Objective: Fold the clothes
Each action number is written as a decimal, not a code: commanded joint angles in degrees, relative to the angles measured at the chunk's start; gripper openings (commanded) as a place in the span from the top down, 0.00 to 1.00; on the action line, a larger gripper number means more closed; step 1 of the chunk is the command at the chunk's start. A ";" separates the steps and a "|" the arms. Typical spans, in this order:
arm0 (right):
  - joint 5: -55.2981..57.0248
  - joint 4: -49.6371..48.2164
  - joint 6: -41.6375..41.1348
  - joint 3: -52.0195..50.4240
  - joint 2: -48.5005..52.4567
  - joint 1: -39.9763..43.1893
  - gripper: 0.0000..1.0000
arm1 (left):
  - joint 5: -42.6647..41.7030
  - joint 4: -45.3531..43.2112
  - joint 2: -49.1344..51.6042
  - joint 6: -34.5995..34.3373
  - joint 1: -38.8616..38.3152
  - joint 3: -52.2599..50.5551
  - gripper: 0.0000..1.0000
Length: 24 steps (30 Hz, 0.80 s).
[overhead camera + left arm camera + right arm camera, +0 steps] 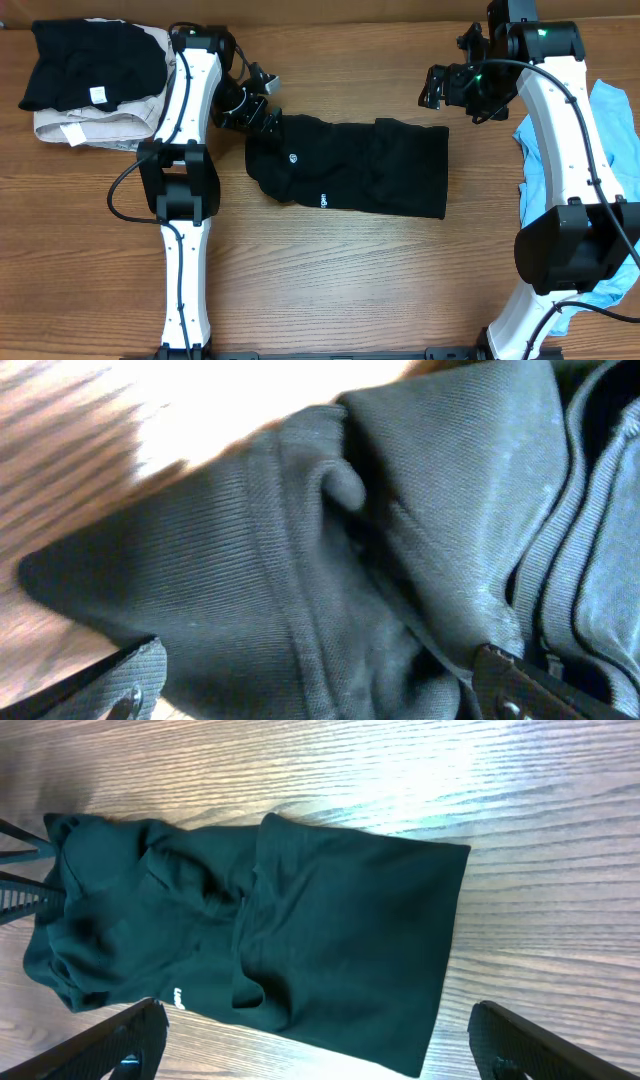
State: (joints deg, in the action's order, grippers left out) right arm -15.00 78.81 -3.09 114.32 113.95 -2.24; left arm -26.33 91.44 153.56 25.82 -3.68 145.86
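A black garment [350,165] lies partly folded in the middle of the table; it also shows in the right wrist view [260,935] and fills the left wrist view [330,560]. My left gripper [262,118] is open at the garment's upper left corner, its fingers [320,685] spread on either side of the bunched cloth there. My right gripper [440,88] is open and empty, held above the table beyond the garment's upper right corner; its fingers [320,1040] frame the garment from above.
A stack of folded clothes, black [85,60] on top of beige [90,128], lies at the far left. A light blue garment [615,130] lies at the right edge behind my right arm. Bare wood surrounds the black garment.
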 commanded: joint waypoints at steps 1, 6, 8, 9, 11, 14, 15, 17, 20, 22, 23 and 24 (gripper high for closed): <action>0.20 -0.48 0.39 0.07 0.83 0.11 0.00 | -1.27 -0.48 0.28 -2.25 0.09 0.15 0.00; 0.17 -0.98 0.37 -0.33 1.20 0.11 0.00 | -4.87 -0.70 0.72 -1.57 -2.43 0.15 0.00; 0.17 -1.14 0.37 -0.76 1.20 0.11 0.00 | -4.83 -0.68 0.74 -1.55 -3.48 0.15 0.00; 0.17 -1.14 0.39 -1.01 1.22 0.11 0.00 | -4.83 -0.68 0.74 -1.55 -3.93 0.15 0.00; 0.20 -1.29 0.39 -1.62 1.22 0.11 0.00 | -4.81 -0.55 0.74 -1.60 -4.72 0.15 0.00; 0.17 -1.60 0.37 -2.45 1.20 0.11 0.00 | -4.61 0.09 0.83 -1.64 -5.49 0.13 0.00; 0.17 -1.57 0.37 -2.64 1.20 0.11 0.00 | -4.48 0.33 0.85 -1.64 -5.64 0.11 0.07; 0.17 -1.57 0.37 -2.97 1.20 0.11 0.00 | -3.04 0.48 0.85 -2.12 -5.73 -0.11 0.25; 0.17 -1.55 0.33 -2.99 1.20 0.11 0.05 | 0.00 0.39 0.85 -4.35 -5.46 -0.15 0.63; 0.15 -1.57 0.33 -2.99 1.20 0.11 0.13 | 1.31 0.39 0.85 -5.70 -4.81 -0.15 0.85; 0.15 -1.57 0.33 -2.99 1.20 0.11 0.14 | 1.22 0.39 0.83 -5.77 -4.44 -0.13 0.85; 0.09 -1.60 0.33 -2.99 1.22 0.09 0.14 | 1.20 0.33 0.83 -6.10 -4.09 -0.13 0.85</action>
State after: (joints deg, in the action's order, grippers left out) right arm -14.98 77.56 -2.92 111.72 114.83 -2.24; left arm -26.81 91.70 153.58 21.80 -9.17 145.86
